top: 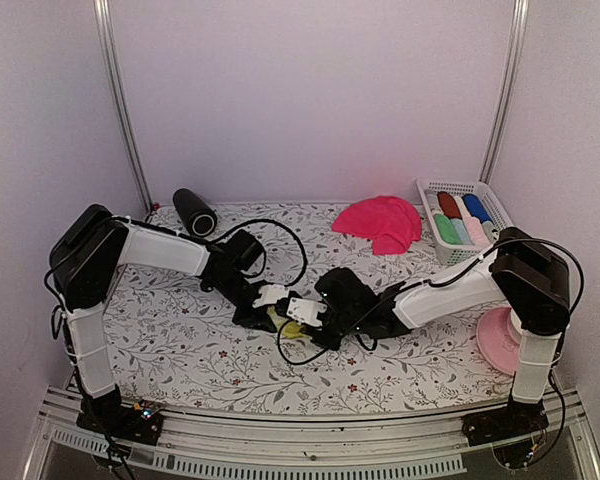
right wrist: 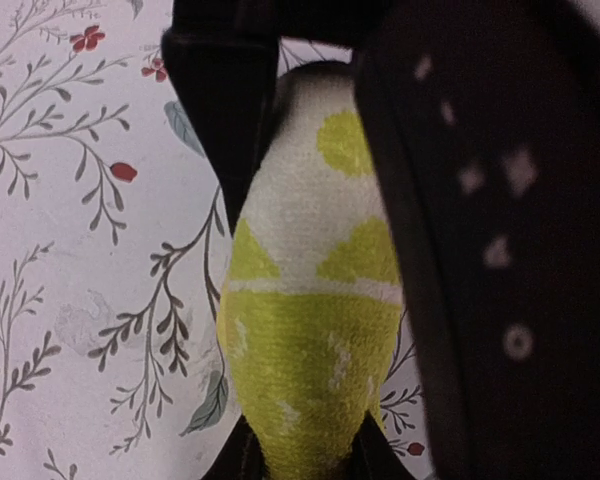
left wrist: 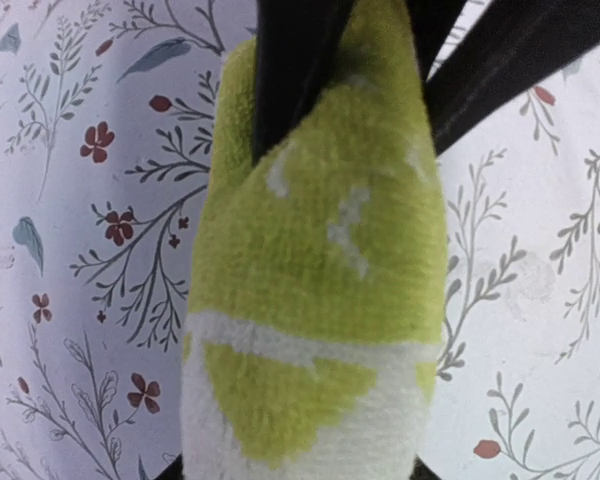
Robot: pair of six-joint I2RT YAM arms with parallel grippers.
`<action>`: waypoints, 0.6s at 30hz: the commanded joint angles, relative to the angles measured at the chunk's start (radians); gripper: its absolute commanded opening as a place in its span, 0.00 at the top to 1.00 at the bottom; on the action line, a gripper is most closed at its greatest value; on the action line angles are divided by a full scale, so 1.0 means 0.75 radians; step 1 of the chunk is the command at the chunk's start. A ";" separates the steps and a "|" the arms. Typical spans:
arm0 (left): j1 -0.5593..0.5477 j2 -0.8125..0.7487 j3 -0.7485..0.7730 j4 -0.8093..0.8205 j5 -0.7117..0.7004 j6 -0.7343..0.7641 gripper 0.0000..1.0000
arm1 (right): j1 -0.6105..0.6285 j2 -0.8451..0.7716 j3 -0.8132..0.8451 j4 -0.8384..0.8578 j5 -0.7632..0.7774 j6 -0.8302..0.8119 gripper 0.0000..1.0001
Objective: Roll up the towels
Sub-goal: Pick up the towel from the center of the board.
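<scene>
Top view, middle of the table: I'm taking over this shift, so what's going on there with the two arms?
They are working together on one yellow-green towel, bundled into a fat roll over the floral table. The left gripper is closing on one end of it and the right gripper is on the other. A hot pink towel lies unrolled at the back, and the white basket beside it holds several finished rolls.

yellow-green towel [top: 293, 327] barely shows from above; each wrist view crops its lower end.
</scene>
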 commanded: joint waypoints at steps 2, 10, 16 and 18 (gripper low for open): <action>-0.035 0.020 -0.003 -0.015 -0.033 -0.008 0.77 | 0.007 -0.056 0.007 0.029 0.010 0.022 0.72; -0.023 -0.259 -0.256 0.368 -0.049 -0.018 1.00 | 0.007 -0.216 -0.057 -0.044 -0.140 0.139 0.25; -0.024 -0.558 -0.558 0.773 -0.048 0.070 1.00 | -0.090 -0.410 -0.091 -0.212 -0.572 0.269 0.11; -0.041 -0.601 -0.608 0.835 -0.087 0.101 1.00 | -0.170 -0.462 -0.085 -0.229 -0.761 0.360 0.10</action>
